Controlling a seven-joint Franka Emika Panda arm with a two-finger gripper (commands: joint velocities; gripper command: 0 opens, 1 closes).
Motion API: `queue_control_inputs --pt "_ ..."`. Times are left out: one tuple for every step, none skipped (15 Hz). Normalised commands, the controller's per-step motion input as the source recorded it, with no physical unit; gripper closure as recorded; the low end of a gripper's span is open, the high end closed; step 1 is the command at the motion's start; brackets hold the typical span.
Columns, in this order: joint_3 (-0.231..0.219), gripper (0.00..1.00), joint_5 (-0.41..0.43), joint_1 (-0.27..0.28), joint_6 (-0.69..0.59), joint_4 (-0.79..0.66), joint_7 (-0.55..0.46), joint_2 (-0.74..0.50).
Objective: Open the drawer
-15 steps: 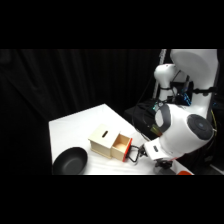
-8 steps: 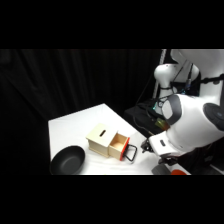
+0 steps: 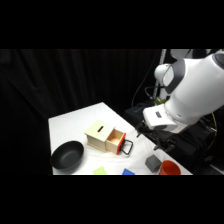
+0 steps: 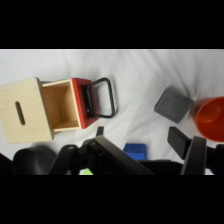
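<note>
Since the drawer point(image 4: 67, 106) already stands pulled well out of its pale wooden box point(image 4: 22, 116), with its bare inside plain to see from my wrist, I judge the opening done or all but done. It lies on the white table point(image 3: 70, 125), near the middle of the cloth, the red-orange front facing away from the box and the black loop handle point(image 4: 101, 97) lying flat beyond it — free, with nothing hooked through it. The box keeps its slot point(image 4: 20, 113) on top, so the drawer slides out sideways across the table, not upward; that is why a straight pull on the loop serves.

My gripper point(image 4: 137, 137) hangs clear of the handle, raised off the table and off to one side. My fingers point(image 4: 181, 141) stand spread apart with nothing between them, so I hold nothing.

Other things lie round about and play no part: a grey cube point(image 4: 172, 104) and an orange-red cup point(image 4: 210, 119) well apart from the handle, a blue block point(image 4: 134, 150) close under my linkage, a black bowl point(image 3: 67, 155) just beside the box on its far side from the drawer front, and a green piece point(image 3: 100, 170) at the table's near edge. None blocks the drawer's path, I think.
</note>
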Motion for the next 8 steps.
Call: queue_control_inputs --pt "0.132 0.0 0.11 -0.267 -0.29 0.16 -0.28 -0.23" --pt "0.127 0.0 0.106 -0.252 -0.27 0.17 -0.28 -0.19" --pt "0.114 0.0 0.109 -0.247 -0.26 0.19 -0.29 -0.18" --pt "0.11 0.0 0.132 -0.236 -0.25 0.19 -0.31 -0.16" --pt "0.104 0.0 0.142 -0.225 -0.24 0.18 -0.32 -0.15" --pt "0.097 0.0 0.154 -0.215 -0.24 0.19 -0.33 -0.15" --pt "0.091 0.0 0.19 -0.208 -0.23 0.18 -0.37 -0.15" --pt "0.09 0.0 0.265 -0.196 -0.25 0.2 -0.38 -0.13"
